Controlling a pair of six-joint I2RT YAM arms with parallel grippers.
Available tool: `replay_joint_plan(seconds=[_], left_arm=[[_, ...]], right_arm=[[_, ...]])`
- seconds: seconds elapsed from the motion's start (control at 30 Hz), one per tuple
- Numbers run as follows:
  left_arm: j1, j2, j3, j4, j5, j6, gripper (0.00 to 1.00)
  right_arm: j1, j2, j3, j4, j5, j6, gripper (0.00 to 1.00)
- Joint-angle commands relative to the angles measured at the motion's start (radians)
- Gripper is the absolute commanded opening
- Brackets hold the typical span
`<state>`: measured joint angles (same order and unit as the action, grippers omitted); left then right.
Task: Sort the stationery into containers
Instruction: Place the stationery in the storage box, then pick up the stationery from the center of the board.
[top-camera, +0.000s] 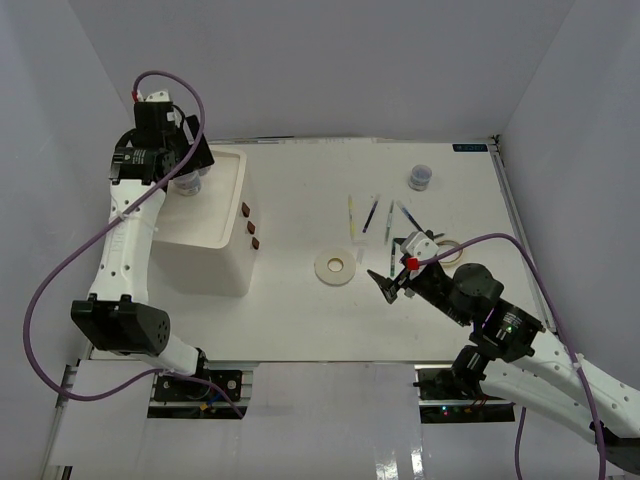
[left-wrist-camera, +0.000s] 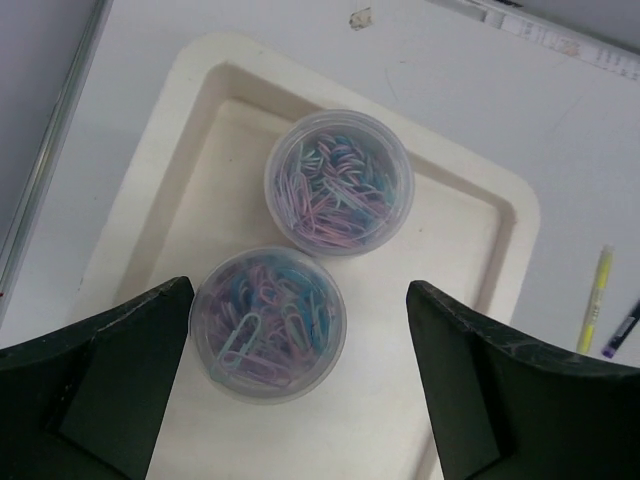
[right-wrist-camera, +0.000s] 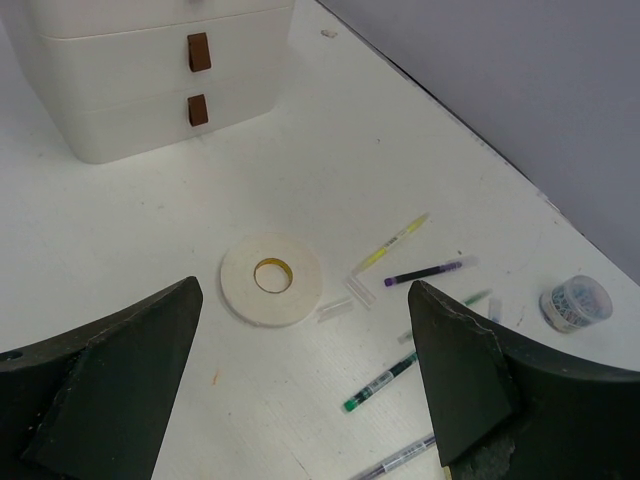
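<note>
The white drawer box (top-camera: 228, 262) stands at the left, and its top tray (left-wrist-camera: 205, 72) holds two clear jars of paper clips (left-wrist-camera: 339, 182) (left-wrist-camera: 268, 322). My left gripper (left-wrist-camera: 300, 300) is open above the tray and the nearer jar lies between its fingers, untouched. It also shows in the top view (top-camera: 185, 172). A third jar (top-camera: 421, 177) stands at the far right. A cream tape ring (top-camera: 335, 266) (right-wrist-camera: 270, 279) lies mid-table. My right gripper (top-camera: 395, 276) (right-wrist-camera: 305, 292) is open and empty to the right of it. Yellow (right-wrist-camera: 392, 244), dark (right-wrist-camera: 425, 271), green (right-wrist-camera: 380, 381) and clear (right-wrist-camera: 395, 460) pens lie scattered.
A second tape ring (top-camera: 447, 250) lies partly under my right arm. Brown knobs (right-wrist-camera: 199, 52) mark the shut drawers, which face right. Small clear pen caps (right-wrist-camera: 335, 310) lie beside the tape ring. White walls close the back and both sides.
</note>
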<state>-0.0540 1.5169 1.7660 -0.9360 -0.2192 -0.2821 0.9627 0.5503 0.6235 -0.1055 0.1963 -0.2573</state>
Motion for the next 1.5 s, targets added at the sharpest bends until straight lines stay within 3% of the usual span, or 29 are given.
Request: replay_joint_plan(seconds=[0.0,0.3,0.37,0.47,0.53,0.63,0.8,0.93,1.13,1.27,1.47], left_arm=[[0.005,-0.076,0.072,0.005,0.079,-0.008,0.98],[0.002,-0.109,0.075,0.1,0.277,-0.008,0.98],[-0.001,-0.11,0.066,0.109,0.305,-0.015,0.98],[-0.013,-0.135,0.003,0.169,0.414,-0.038,0.98],[-0.049,-0.149,-0.049,0.221,0.48,-0.043,0.98],[-0.153,-0.146,-0.088,0.259,0.468,-0.02,0.98],[-0.292,-0.121,-0.154,0.359,0.481,0.017,0.98],[-0.326,-0.144,-0.282,0.482,0.523,0.047,0.98],[-0.342,-0.159,-0.431,0.589,0.558,0.087,0.98],[-0.343,-0.179,-0.528,0.654,0.607,0.084,0.98],[-0.345,-0.213,-0.588,0.669,0.552,0.066,0.98]], right_arm=[[0.005,0.003,0.001,0.029,0.011,0.006,0.9],[0.005,0.01,0.004,0.029,0.078,0.004,0.9],[0.007,0.019,0.01,0.033,0.144,0.018,0.9],[0.001,0.069,0.041,0.032,0.396,0.03,0.9],[-0.013,0.129,0.071,0.032,0.466,0.033,0.9],[-0.099,0.213,0.119,0.032,0.485,0.067,0.9],[-0.376,0.356,0.186,0.032,0.295,0.133,0.9],[-0.531,0.503,0.252,0.044,0.166,0.141,0.9],[-0.761,0.739,0.255,0.266,-0.084,0.133,0.9],[-0.834,0.951,0.307,0.378,-0.236,0.052,0.9],[-0.887,1.206,0.479,0.428,-0.363,-0.06,0.9]])
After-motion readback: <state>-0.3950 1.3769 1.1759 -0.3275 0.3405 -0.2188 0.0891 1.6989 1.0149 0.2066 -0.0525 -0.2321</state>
